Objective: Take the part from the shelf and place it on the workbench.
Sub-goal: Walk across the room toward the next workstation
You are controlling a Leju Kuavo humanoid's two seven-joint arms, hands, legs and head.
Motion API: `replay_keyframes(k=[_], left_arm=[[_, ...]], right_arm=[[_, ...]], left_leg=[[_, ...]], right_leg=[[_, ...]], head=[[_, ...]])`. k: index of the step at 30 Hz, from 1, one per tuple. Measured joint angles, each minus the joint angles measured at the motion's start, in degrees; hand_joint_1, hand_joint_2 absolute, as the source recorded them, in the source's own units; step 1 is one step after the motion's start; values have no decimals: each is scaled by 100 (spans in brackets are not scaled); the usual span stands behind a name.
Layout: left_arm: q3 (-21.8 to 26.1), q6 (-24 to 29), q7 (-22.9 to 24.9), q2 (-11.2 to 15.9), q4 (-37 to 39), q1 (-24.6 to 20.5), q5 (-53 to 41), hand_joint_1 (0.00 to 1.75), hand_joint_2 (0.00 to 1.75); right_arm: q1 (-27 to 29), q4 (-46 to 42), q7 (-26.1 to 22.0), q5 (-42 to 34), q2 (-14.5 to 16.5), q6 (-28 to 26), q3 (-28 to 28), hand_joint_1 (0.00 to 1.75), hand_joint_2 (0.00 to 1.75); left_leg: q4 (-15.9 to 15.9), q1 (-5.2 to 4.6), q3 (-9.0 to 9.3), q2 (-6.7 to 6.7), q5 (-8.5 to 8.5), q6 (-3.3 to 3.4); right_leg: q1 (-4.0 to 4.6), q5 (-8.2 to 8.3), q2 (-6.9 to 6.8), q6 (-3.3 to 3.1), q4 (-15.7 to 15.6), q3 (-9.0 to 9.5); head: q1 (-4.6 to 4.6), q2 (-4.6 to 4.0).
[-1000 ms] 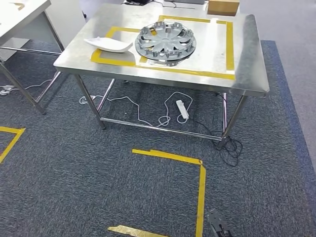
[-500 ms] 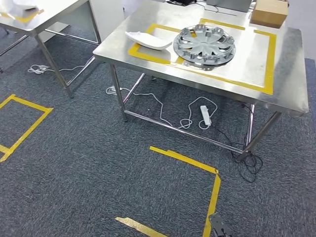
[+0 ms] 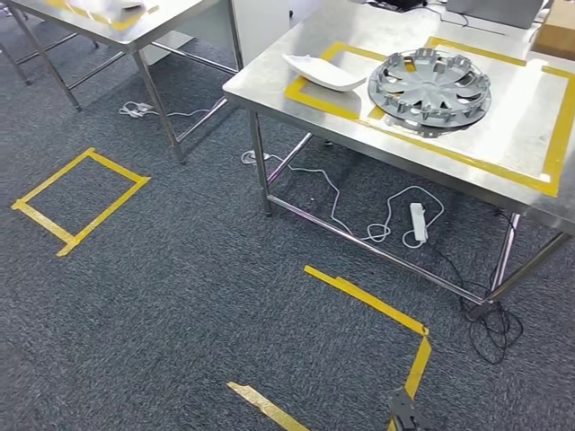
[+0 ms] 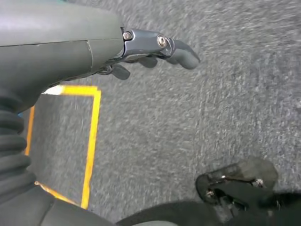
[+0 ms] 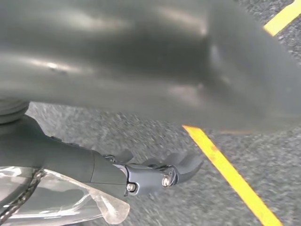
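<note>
Steel worktop: one grey hubcap and one white curved part, side by side within yellow tape. Left hand: fingers loosely extended over carpet, holding nothing. Right hand: likewise extended, holding nothing.

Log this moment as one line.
left hand: empty, over carpet | right hand: empty, over carpet | workbench: hubcap and white part on top

A workshop or test lab: steel worktop marked with yellow tape, taped squares on grey carpet, loose cables
</note>
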Motion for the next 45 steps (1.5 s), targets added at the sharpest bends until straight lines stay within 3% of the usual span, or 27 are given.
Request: replay_keyframes(k=[1,2,4,6,8,10,12,14,16,18,19,21,23,25,27,29,31,32,34,35,36,38,40,42,43,44,45], left_arm=[[7,0,-1,1,0,0,38,0,0],[20,-1,-4,-1,-1,2,85,0,0],[54,3,-19,-4,0,38,176,0,0],[81,17,-53,-4,1,95,249,0,0],[102,39,-94,6,5,123,324,0,0],[129,67,-140,16,14,130,412,0,0],[165,99,-187,17,30,163,492,0,0],[191,153,-219,10,45,208,531,0,0],[202,255,-233,2,51,231,523,0,0],[205,344,-216,-4,52,261,490,0,0],[205,366,-203,-11,51,289,477,0,0],[205,381,-183,-20,50,347,471,0,0],[205,384,-180,-20,50,371,469,0,0],[205,388,-180,-16,50,369,466,0,0],[205,392,-180,-13,50,395,465,0,0],[205,393,-180,-7,50,423,464,0,0],[205,395,-180,-5,50,412,462,0,0],[205,395,-180,-8,50,403,461,0,0],[205,395,-180,-13,50,400,458,0,0],[205,395,-175,-14,50,407,455,0,0],[205,395,-164,-12,50,414,450,0,0],[205,400,-121,4,48,414,427,0,0],[204,409,-89,25,42,392,387,0,0],[193,415,-66,42,32,393,329,0,0],[182,419,-44,45,22,405,298,0,0],[168,426,-8,50,4,415,268,0,0],[151,433,39,52,-26,418,241,0,44]], right_arm=[[-8,15,-18,-6,1,21,-3,0,0],[-14,32,-43,-15,3,50,-7,0,0],[-41,69,-101,-39,18,108,-14,0,0],[-91,107,-146,-62,56,164,-19,0,0],[-126,154,-174,-81,103,226,-20,0,0],[-139,215,-186,-99,132,274,-20,0,0],[-161,270,-197,-127,154,294,-20,0,0],[-169,306,-267,-167,172,263,-21,0,0],[-91,328,-368,-213,177,201,-22,0,0],[56,336,-407,-251,180,150,-23,0,0],[128,337,-407,-263,180,132,-24,0,0],[231,338,-406,-274,180,109,-31,0,0],[270,338,-406,-276,181,100,-36,0,0],[282,337,-403,-279,184,99,-36,0,0],[281,335,-400,-281,188,99,-37,0,0],[282,332,-402,-281,197,98,-40,0,0],[299,330,-405,-282,202,93,-46,0,0],[308,331,-406,-283,202,91,-49,0,0],[314,331,-406,-284,203,92,-51,0,0],[308,331,-398,-286,203,94,-51,0,0],[302,330,-384,-295,205,97,-51,0,0],[296,331,-334,-326,216,118,-51,0,0],[296,336,-297,-363,225,161,-53,0,0],[280,338,-293,-384,234,201,-55,0,0],[268,337,-299,-388,239,213,-55,0,0],[262,337,-308,-389,245,222,-56,0,0],[265,336,-313,-386,249,231,-56,0,0]], left_leg=[[366,-2,-160,167,-199,-23],[761,9,-332,243,-382,-41],[1181,24,-489,291,-488,-52],[734,17,-227,358,-192,-13],[-31,-40,173,592,71,79],[-372,-98,328,726,104,156],[-415,-94,323,620,114,206],[-478,-57,342,508,149,268],[-511,-31,346,375,172,313],[-509,-26,341,200,177,326],[-506,-22,346,109,177,325],[-491,-3,361,-59,169,306],[-434,5,343,-200,144,252],[-385,2,292,-327,135,176],[-377,16,252,-437,156,104],[-223,11,178,-244,58,50],[376,5,-90,128,-288,6],[786,15,-276,234,-483,-12],[1281,32,-482,293,-629,-22],[1205,32,-425,307,-536,-11],[911,24,-260,347,-359,16],[109,-45,166,635,-55,108],[-308,-119,366,855,7,173],[-364,-126,365,756,4,203],[-398,-112,377,688,22,225],[-435,-94,392,620,45,255],[-469,-72,408,546,67,282]], right_leg=[[18,-6,-96,-25,0,3],[35,-14,-197,-43,1,4],[64,-31,-378,-61,3,13],[86,-55,-518,-61,3,42],[115,-94,-651,-36,5,79],[144,-129,-793,15,4,101],[152,-160,-898,73,-5,116],[135,-298,-690,127,137,61],[106,-639,-314,162,763,-225],[90,-911,-160,182,1521,-605],[87,-884,-142,190,1654,-698],[71,-509,-84,209,1246,-578],[21,-150,177,233,477,-270],[-1,-87,351,208,129,-106],[13,-87,249,127,117,-63],[14,-61,105,44,99,-35],[32,-62,-75,-20,88,-25],[50,-73,-173,-42,88,-26],[75,-91,-357,-58,89,-21],[84,-101,-433,-59,89,-12],[91,-112,-504,-54,89,5],[111,-150,-633,-19,91,42],[135,-189,-768,35,92,68],[144,-214,-894,86,75,98],[139,-245,-856,111,86,103],[128,-319,-718,135,174,72],[116,-454,-529,157,402,-32]], head=[[-24,0],[-38,0],[-38,0],[-40,0],[-41,0],[-33,0],[-21,0],[2,0],[23,0],[24,0],[23,0],[23,0],[26,0],[25,0],[21,0],[1,0],[-31,0],[-45,0],[-44,0],[-46,0],[-47,0],[-48,0],[-45,0],[-44,0],[-39,0],[-31,0],[-20,0]])
